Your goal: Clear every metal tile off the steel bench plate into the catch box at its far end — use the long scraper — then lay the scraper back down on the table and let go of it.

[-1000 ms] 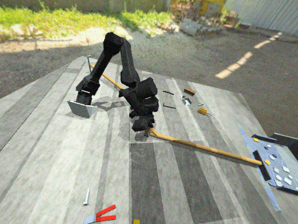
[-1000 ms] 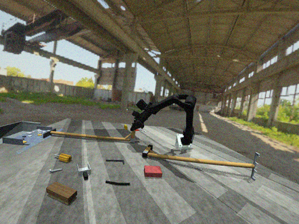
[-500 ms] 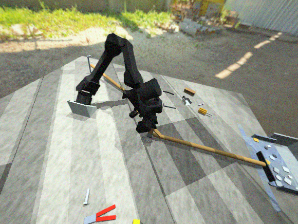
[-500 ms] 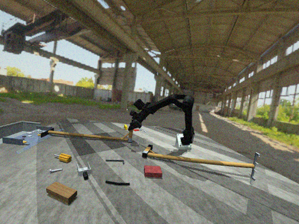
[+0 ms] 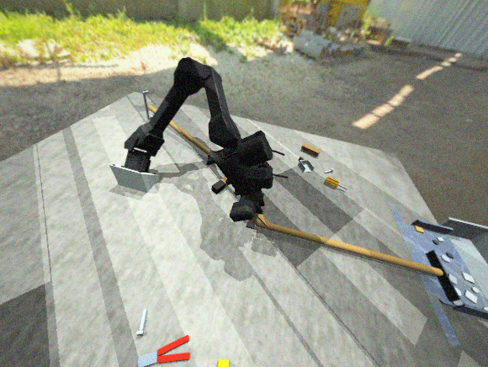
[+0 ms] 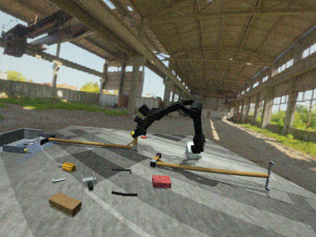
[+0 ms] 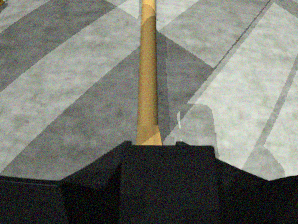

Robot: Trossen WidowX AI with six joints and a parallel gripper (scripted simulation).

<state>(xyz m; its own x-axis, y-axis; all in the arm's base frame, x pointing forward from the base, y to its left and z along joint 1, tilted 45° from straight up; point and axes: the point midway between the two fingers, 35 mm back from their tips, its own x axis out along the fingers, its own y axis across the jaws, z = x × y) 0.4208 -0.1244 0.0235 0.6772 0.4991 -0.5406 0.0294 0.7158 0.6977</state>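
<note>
So going by the top view first, using the steel bench plate [image 5: 425, 241] as my landmark: the long scraper [image 5: 362, 251] [image 6: 88, 143] [image 7: 147, 80] reaches it from the arm side, its dark blade lying across the plate, with pale metal tiles [image 5: 468, 277] on the far side of the blade. There's an orange tile [image 5: 419, 229] near the plate's edge, off past the blade's end, and I reckon a straight push misses it. Push too hard off-centre and the blade could skew, letting tiles slip round its ends. The exterior view shows what the top one hides: the tool [image 5: 255, 222] [image 6: 135, 136] is pinching the scraper's upright grip, nearest the arm, and the catch box [image 5: 475, 227] [image 6: 23, 135] has raised walls beyond the plate. Wrist view only gives the shaft running away over the tabletop [image 5: 168, 269] [image 6: 188, 204] [image 7: 60, 100] toward the plate, no blade or tiles, so skew wouldn't show there.
</note>
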